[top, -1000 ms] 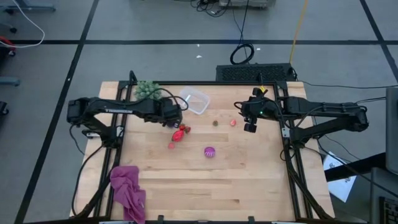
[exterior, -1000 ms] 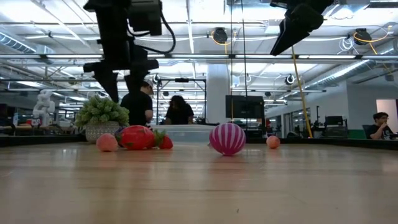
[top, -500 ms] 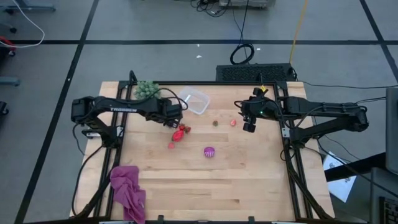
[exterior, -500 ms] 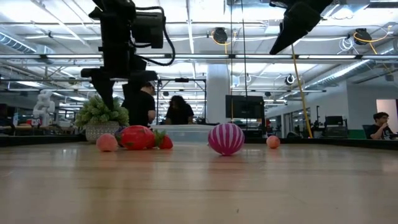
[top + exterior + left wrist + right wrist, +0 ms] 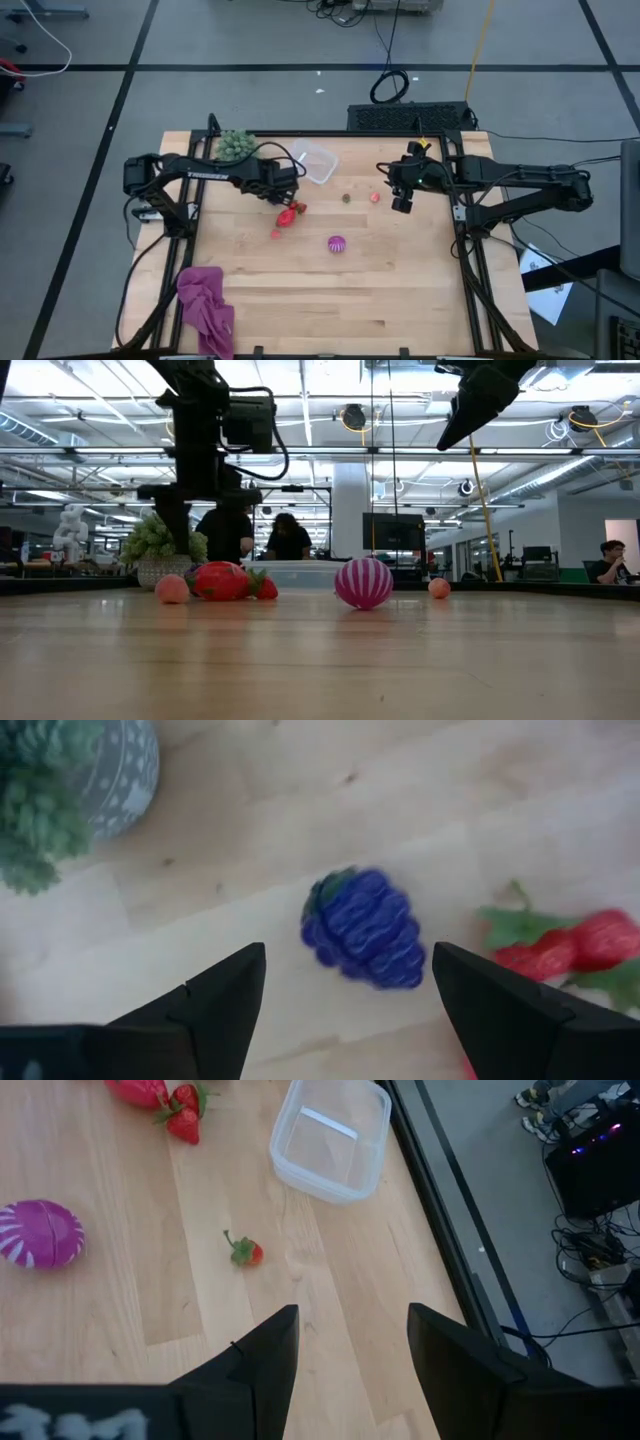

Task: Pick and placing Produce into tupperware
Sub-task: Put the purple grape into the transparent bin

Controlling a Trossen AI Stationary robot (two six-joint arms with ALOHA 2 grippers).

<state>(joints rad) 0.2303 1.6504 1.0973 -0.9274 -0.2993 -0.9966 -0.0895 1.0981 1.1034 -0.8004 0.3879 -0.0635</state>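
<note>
My left gripper (image 5: 348, 952) is open and hovers low over the table, pointing down. The blue-purple grape bunch (image 5: 365, 928) lies on the wood between its fingers, untouched. In the high view this gripper (image 5: 283, 187) hides the grapes. It stands between the green plant (image 5: 237, 145) and the clear tub (image 5: 318, 163). Red strawberries (image 5: 292, 210), a pink fruit (image 5: 277, 234), a magenta-striped ball (image 5: 337, 243), a small brown piece (image 5: 346, 198) and a small red piece (image 5: 375, 197) lie on the table. My right gripper (image 5: 402, 204) is open and raised, right of them.
The tub (image 5: 330, 1140) stands at the table's far edge, beside the plant pot (image 5: 120, 765). A magenta cloth (image 5: 205, 305) lies at the near left corner. The strawberries (image 5: 560, 945) lie close beside the grapes. People stand in the room beyond the table.
My left gripper has come down toward the table by the plant and has shifted slightly toward the table's right. My right arm has kept still, and no produce has moved.
</note>
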